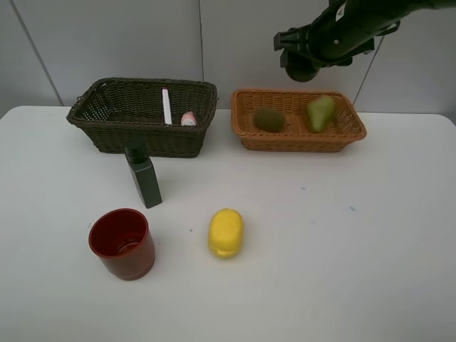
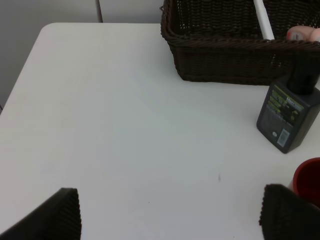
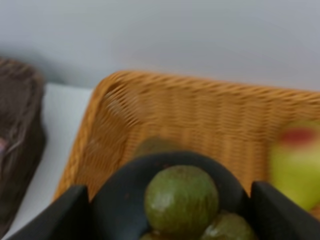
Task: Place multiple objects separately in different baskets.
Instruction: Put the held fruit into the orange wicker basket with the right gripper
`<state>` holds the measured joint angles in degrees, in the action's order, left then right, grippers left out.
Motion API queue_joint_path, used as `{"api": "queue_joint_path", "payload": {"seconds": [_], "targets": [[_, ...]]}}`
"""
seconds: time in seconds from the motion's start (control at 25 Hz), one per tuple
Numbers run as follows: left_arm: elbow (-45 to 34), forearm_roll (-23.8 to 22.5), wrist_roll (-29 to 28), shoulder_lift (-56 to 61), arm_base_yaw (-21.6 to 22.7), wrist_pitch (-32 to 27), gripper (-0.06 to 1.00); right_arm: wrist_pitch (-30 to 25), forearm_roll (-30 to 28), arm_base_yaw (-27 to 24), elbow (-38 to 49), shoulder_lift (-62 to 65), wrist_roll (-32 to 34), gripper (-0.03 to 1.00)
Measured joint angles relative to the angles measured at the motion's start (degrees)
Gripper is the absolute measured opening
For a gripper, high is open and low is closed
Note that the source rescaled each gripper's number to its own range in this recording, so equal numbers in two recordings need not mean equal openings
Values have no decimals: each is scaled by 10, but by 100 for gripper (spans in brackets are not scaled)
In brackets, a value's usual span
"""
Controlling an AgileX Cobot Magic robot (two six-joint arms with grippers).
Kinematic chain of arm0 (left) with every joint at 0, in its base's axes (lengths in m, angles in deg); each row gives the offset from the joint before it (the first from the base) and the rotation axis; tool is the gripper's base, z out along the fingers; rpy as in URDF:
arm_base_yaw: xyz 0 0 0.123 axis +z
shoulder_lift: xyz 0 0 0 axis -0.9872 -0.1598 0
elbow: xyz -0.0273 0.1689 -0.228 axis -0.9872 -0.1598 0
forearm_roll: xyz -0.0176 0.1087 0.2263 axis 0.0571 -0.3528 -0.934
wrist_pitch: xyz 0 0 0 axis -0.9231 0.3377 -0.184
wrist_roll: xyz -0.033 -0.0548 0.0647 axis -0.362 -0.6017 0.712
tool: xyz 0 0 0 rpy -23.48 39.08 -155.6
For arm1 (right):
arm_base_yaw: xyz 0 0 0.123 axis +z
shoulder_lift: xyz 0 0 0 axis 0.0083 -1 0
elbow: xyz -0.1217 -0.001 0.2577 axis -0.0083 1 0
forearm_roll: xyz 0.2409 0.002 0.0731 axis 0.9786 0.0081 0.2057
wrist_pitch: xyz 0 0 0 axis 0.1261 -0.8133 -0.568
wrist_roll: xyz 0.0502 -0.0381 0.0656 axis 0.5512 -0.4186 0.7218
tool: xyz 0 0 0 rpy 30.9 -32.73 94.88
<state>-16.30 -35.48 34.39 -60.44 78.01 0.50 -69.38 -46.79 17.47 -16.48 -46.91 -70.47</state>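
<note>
the tabletop (image 1: 342, 249) is smooth, matte white. near its far edge stand two rectangular woven wicker baskets, side by side and apart. the dark basket (image 1: 142, 142), deeper and with a tight brown-green weave, sits toward the far left corner; in it lie a slim white marker (image 1: 166, 105) and a small pink bottle (image 1: 188, 118). the orange basket (image 1: 299, 141), shallower and tan, sits right of the middle of the far edge and holds a fuzzy brown kiwi (image 1: 268, 119) and a green pear (image 1: 320, 112), apart from each other.

a boxy dark green bottle (image 1: 144, 179) stands upright just in front of the dark basket. a glossy round red cup (image 1: 125, 260) stands toward the near left corner, and an oval yellow lemon (image 1: 226, 232) lies near the middle.

from above, the load under the right arm is only a dark lump over the orange basket. the right wrist view shows it as a round dark mangosteen (image 3: 115, 200) with a green cap, clamped in the right gripper (image 3: 172, 215); it also shows a red blush on the blurred pear.

only the left wrist view shows the left gripper (image 2: 170, 220), spread wide over bare table with nothing in it, and the bottle's printed label.
</note>
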Motion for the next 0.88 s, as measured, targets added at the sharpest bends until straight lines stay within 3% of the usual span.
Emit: {"api": "queue_joint_path", "payload": {"seconds": [0.2, 0.88], "targets": [[0, 0, 0, 0, 0, 0, 93, 11, -2, -31, 0, -26, 1, 64], [0, 0, 0, 0, 0, 0, 93, 46, -3, -32, 0, -149, 1, 64]]}}
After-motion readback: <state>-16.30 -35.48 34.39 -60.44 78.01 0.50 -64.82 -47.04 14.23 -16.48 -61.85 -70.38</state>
